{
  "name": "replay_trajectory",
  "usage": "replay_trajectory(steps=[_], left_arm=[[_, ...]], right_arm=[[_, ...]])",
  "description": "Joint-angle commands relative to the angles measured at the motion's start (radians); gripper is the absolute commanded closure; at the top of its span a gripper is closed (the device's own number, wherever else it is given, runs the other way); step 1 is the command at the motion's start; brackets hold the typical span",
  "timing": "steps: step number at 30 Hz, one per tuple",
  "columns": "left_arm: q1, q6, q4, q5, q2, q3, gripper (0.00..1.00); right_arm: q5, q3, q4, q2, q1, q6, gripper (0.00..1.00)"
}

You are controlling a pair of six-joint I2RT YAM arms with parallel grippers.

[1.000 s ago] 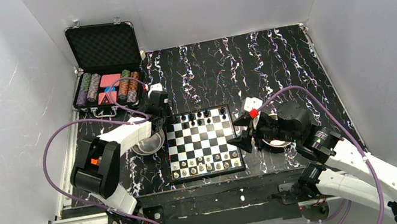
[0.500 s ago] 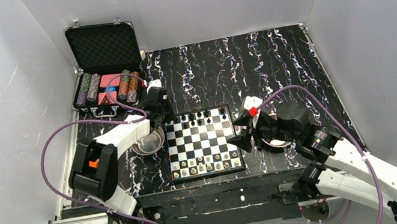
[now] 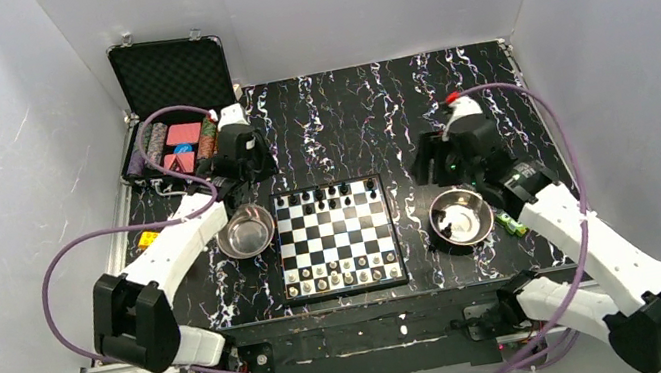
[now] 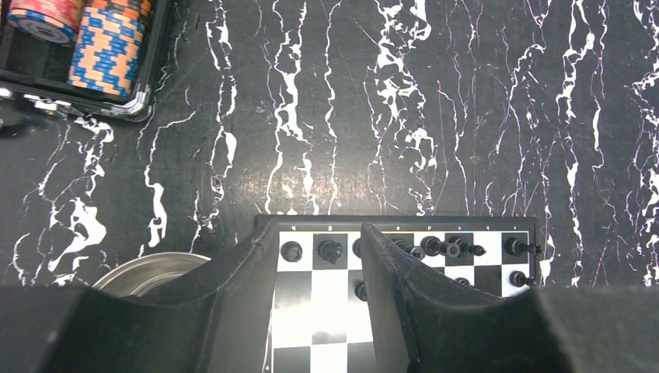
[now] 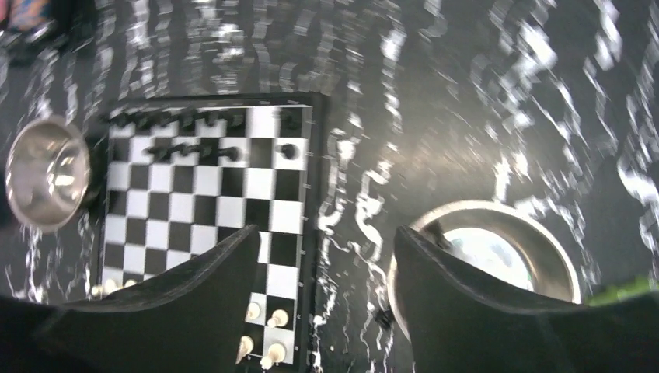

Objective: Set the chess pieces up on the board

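Black-and-white checked board (image 3: 336, 238). Black chess pieces (image 4: 330, 250) stand just ahead of the left gripper (image 4: 319, 233); pale chess pieces (image 5: 268, 318) lie left of the right gripper (image 5: 326, 233). Both jaws spread, empty.

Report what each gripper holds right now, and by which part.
Nothing is held. The left gripper and the right gripper are both open and empty.
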Motion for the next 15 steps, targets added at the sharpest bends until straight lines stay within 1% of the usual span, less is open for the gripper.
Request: replay_trajectory(steps=[1,3,6,9,15], left_arm=[[0.021,0.006,-0.051,0.008,-0.075,0.021,0.57],[0.026,0.004,-0.054,0.014,-0.096,0.009,0.57],[0.033,-0.002,-0.058,0.025,-0.110,-0.008,0.57],[0.036,-0.008,-0.060,0.033,-0.118,-0.026,0.57],[0.038,-0.017,-0.063,0.045,-0.124,-0.042,0.57]], right_arm=[[-0.031,-0.015,-0.178,-0.009,-0.188,0.223,0.34],[-0.077,-0.070,-0.174,-0.008,-0.260,0.264,0.44],[-0.155,-0.126,-0.166,0.033,-0.333,0.282,0.51],[-0.238,-0.170,-0.135,0.087,-0.376,0.285,0.55],[-0.275,-0.208,-0.067,0.183,-0.407,0.271,0.57]])
